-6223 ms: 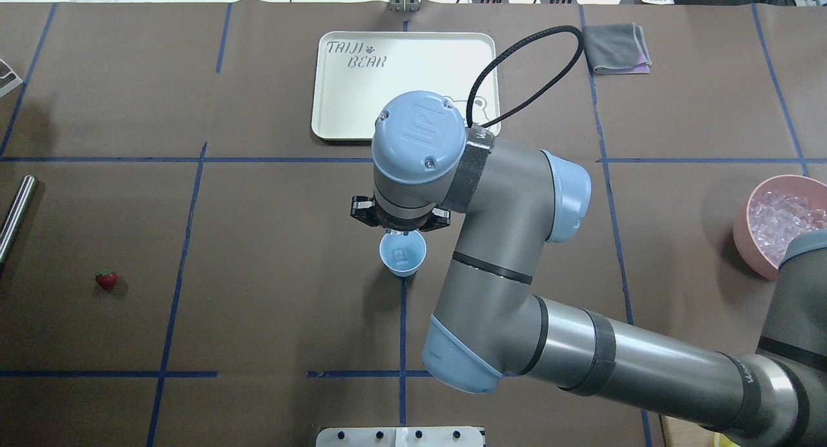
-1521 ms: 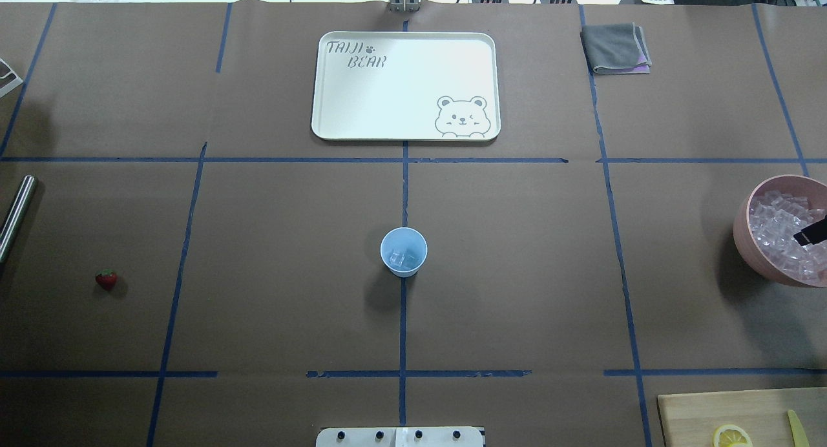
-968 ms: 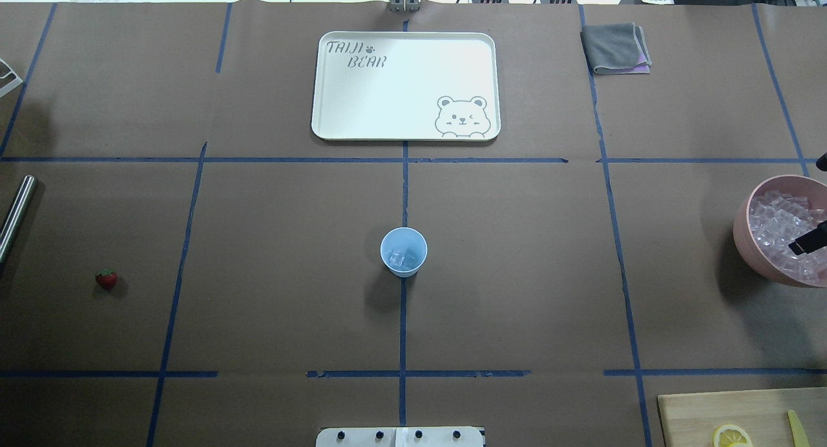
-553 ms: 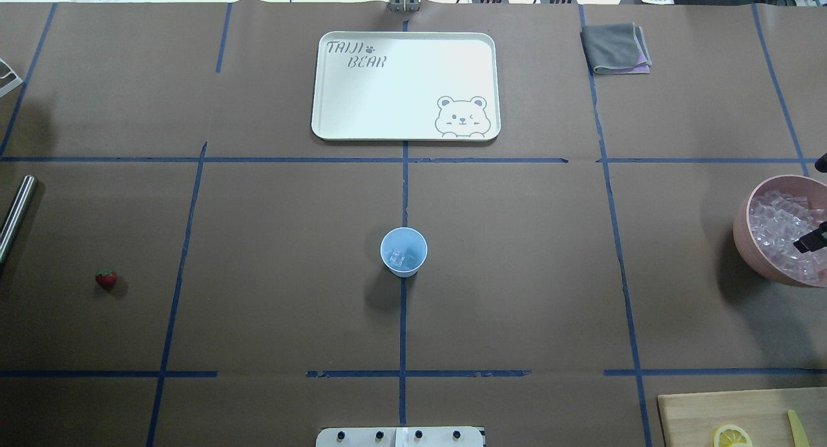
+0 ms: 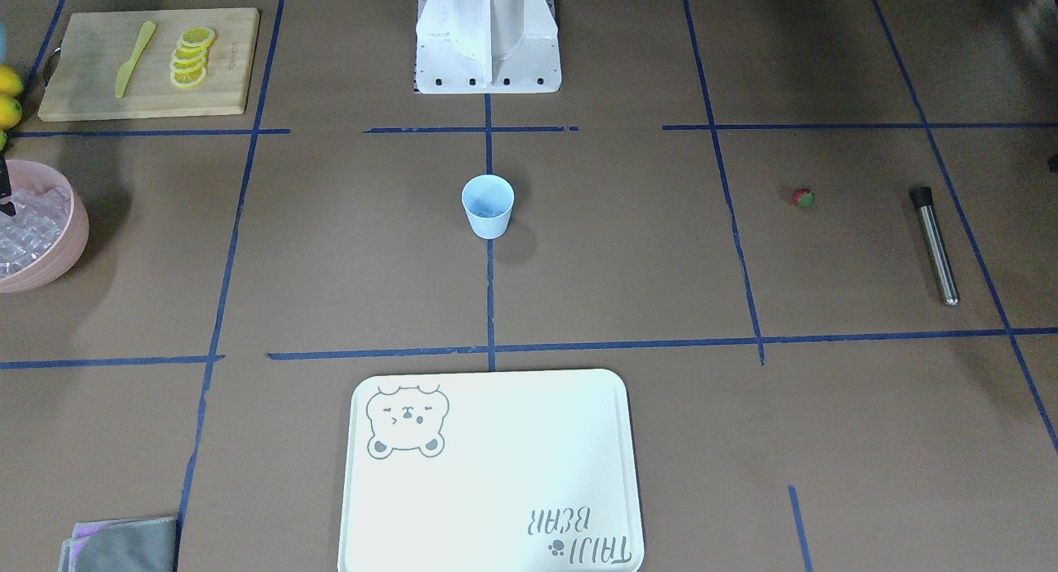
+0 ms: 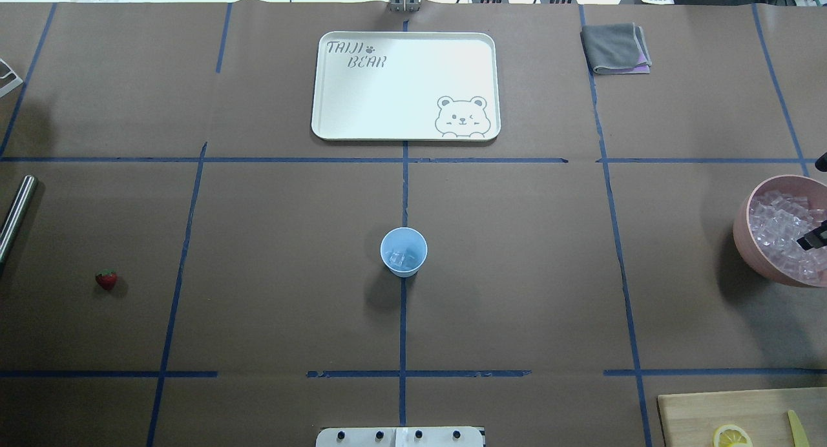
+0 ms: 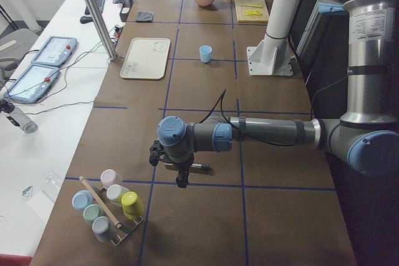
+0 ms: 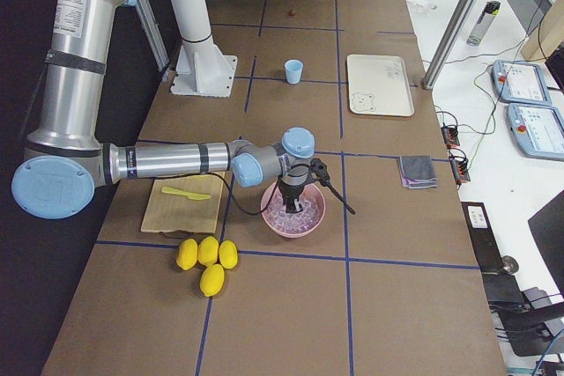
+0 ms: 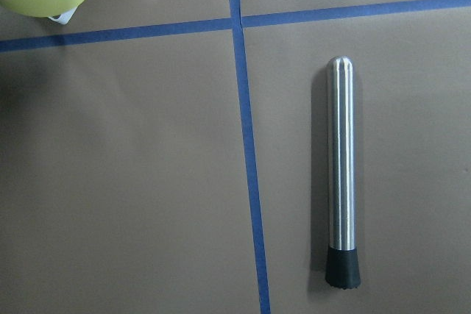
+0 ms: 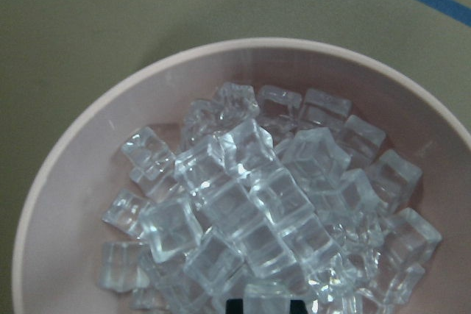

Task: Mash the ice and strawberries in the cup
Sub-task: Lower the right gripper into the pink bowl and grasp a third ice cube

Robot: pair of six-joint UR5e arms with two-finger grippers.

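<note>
Brown table point(image 6: 517, 272). Overhead shows ice point(image 6: 402, 259) in cup point(image 6: 386, 248), front view doesn't. Right jaws gripping an ice cube; left jaws unclear.

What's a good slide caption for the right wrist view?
Right wrist camera looking down on clear ice cubes heaped in the pink bowl.

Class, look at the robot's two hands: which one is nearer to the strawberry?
Left. The left hand hovers above the metal muddler, which lies near the strawberry at the left end of the table. The right hand is over the pink bowl of ice at the opposite end.
</note>
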